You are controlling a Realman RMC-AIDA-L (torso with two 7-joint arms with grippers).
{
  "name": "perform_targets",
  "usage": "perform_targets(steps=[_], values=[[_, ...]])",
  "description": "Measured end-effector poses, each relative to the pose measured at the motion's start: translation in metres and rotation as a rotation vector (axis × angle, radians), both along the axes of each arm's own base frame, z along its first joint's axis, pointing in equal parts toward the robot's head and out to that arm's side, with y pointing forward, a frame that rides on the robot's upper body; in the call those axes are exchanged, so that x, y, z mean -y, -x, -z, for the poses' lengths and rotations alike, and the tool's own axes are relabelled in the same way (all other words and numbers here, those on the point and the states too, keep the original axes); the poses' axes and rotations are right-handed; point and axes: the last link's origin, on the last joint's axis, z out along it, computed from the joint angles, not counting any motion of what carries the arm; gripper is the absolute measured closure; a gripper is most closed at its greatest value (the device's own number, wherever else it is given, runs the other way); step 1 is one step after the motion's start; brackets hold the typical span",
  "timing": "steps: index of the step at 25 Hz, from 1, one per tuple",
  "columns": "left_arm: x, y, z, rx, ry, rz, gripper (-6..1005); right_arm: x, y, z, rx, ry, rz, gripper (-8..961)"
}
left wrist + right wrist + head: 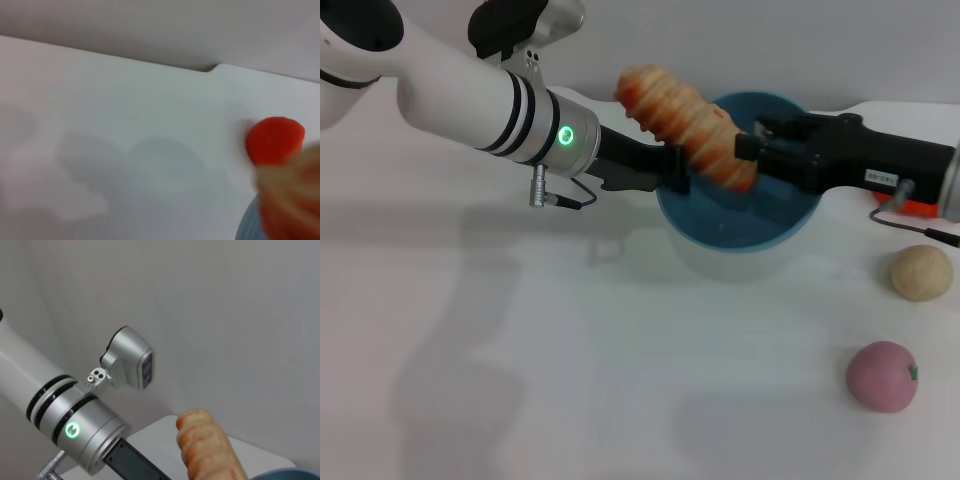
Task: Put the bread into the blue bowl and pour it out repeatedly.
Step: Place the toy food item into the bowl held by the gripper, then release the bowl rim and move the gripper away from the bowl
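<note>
Jaws of the left gripper [672, 168] appear closed on the bread [690, 125], gripping it, on the robot's left, though their tips sit partly hidden behind the loaf. Held above the blue bowl [740, 235], the bread tilts, its long axis running from a raised end up and to the left down to a lower end over the bowl's inside. Opposite, the right gripper [758, 150] reaches in over the bowl's far rim, its tips letting go of the loaf's lower end; its fingers are partly open. Judged from this, the right arm carries the loaf, and release would drop it lower end first into the bowl.
</note>
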Motion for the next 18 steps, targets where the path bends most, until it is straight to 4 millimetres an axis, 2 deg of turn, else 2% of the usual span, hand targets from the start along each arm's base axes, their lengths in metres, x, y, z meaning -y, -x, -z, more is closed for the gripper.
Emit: perform_targets(steps=[4, 11, 18], values=[[-0.002, 0.002, 0.0, -0.008, -0.011, -0.004, 989, 0.005, -0.005, -0.009, -0.002, -0.029, 0.003, 519], [-0.003, 0.008, -0.001, -0.021, -0.025, -0.015, 988, 0.014, -0.018, -0.03, -0.032, -0.086, 0.043, 504], [0.001, 0.015, 0.003, -0.049, -0.004, -0.018, 987, 0.026, -0.04, -0.071, -0.162, -0.208, 0.107, 505]])
